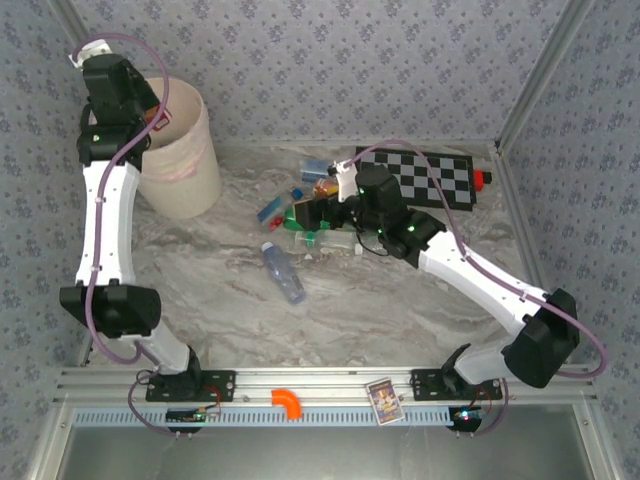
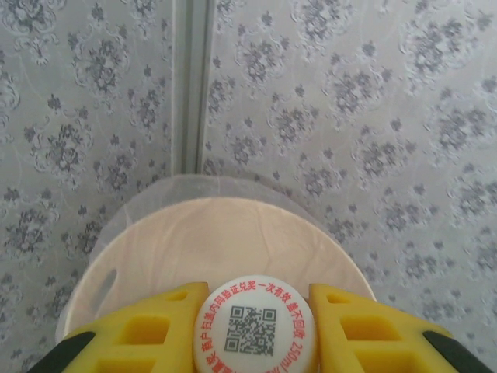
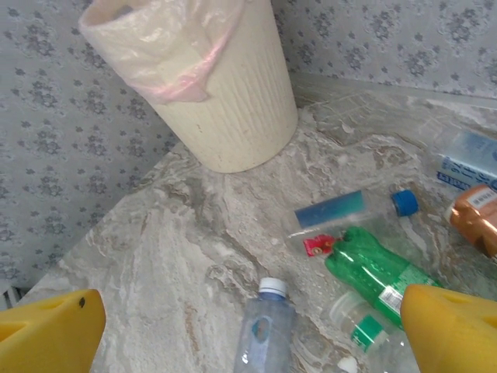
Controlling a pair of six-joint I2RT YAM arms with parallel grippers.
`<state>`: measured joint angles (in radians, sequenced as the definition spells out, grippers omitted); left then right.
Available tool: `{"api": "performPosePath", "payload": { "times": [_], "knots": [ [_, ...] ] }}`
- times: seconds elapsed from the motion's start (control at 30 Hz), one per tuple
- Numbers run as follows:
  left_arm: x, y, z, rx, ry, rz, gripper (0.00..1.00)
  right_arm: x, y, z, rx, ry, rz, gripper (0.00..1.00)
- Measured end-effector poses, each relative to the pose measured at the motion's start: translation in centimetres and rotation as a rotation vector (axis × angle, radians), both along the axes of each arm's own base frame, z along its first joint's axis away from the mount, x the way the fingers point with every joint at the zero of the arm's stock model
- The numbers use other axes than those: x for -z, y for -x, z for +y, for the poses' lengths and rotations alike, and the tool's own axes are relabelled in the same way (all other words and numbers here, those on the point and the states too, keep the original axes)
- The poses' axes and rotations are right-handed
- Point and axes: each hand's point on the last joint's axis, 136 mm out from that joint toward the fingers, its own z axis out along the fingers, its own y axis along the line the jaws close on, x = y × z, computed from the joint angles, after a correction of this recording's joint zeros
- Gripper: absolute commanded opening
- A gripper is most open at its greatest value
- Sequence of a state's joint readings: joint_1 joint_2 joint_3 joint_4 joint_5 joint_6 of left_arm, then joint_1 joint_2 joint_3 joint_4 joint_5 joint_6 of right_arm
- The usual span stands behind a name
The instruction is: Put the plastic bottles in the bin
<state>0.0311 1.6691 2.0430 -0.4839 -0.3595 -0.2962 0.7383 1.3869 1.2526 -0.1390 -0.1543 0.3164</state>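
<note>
A white-capped plastic bottle (image 2: 254, 322), seen end-on, shows a smooth round cap printed with a black QR code ringed by red lettering. It is clamped between the yellow moulded fingers (image 2: 147, 338) of the left hand (image 2: 254, 346), directly above the mouth of the tall round peach-beige bin (image 1: 195, 170). The bin has vertically ribbed walls, and a thin, crinkled clear liner (image 3: 175, 47) with a pinkish band folds over its rim; what lies inside cannot be told. It stands at the far left corner of the marbled grey-beige worktop (image 1: 400, 300). Near the middle of the worktop the other plastic bottles (image 1: 284, 272) lie loose on their sides: a clear bottle with a white cap (image 3: 262, 346), a green labelled bottle (image 3: 373, 268), a slim clear bottle with blue label and blue cap (image 3: 349, 208), and an orange-brown bottle (image 3: 475, 217). The right hand (image 3: 250, 330) hangs over this cluster, its yellow fingers (image 3: 50, 334) spread wide apart with nothing between them. A black-and-white checkerboard (image 1: 425, 175) lies flat beyond the pile, by the patterned grey wallpaper (image 1: 350, 60).
</note>
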Motion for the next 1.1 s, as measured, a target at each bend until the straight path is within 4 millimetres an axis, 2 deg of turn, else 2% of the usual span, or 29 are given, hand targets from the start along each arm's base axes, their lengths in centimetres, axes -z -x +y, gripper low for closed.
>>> {"api": "performPosePath", "payload": {
  "times": [0.13, 0.27, 0.33, 0.37, 0.43, 0.5, 0.53, 0.67, 0.87, 1.0, 1.1],
  "knots": [
    [0.4, -3.4, 1.5, -0.005, 0.005, -0.014, 0.33, -1.3, 0.1, 1.0, -0.018, -0.01, -0.011, 0.99],
    [3.7, -6.4, 2.1, 0.016, 0.015, 0.043, 0.35, -1.8, 0.1, 1.2, -0.022, -0.011, -0.013, 1.0],
    [5.6, -8.0, 2.2, 0.03, 0.02, 0.075, 0.39, -1.6, 0.2, 1.2, -0.023, -0.003, -0.005, 0.99],
    [6.4, -8.6, 2.0, 0.04, 0.025, 0.089, 0.44, -1.4, 0.3, 1.2, -0.022, 0.002, 0.0, 1.0],
    [7.9, -9.6, 1.8, 0.057, 0.026, 0.121, 0.71, -1.1, 0.3, 1.1, -0.021, 0.014, 0.008, 0.99],
    [8.9, -10.1, 1.6, 0.066, 0.04, 0.137, 0.88, -0.9, 0.3, 1.0, -0.017, 0.021, 0.012, 1.0],
    [9.3, -10.1, 1.6, 0.07, 0.042, 0.15, 1.0, -0.9, 0.3, 1.0, -0.017, 0.022, 0.014, 0.99],
    [8.5, -9.9, 1.3, 0.082, 0.066, 0.134, 1.0, -0.8, 0.4, 0.9, -0.017, 0.025, 0.016, 1.0],
    [6.7, -8.1, 0.1, 0.119, 0.126, 0.118, 1.0, -0.8, 0.4, 0.9, -0.02, 0.028, 0.011, 0.99],
    [5.1, -6.1, -1.9, 0.169, 0.177, 0.114, 1.0, -0.9, 0.4, 0.9, -0.022, 0.031, 0.005, 0.99],
    [4.6, -4.2, -4.2, 0.215, 0.206, 0.119, 1.0, -1.2, 0.6, 0.7, -0.023, 0.026, -0.004, 0.99]
  ]
}}
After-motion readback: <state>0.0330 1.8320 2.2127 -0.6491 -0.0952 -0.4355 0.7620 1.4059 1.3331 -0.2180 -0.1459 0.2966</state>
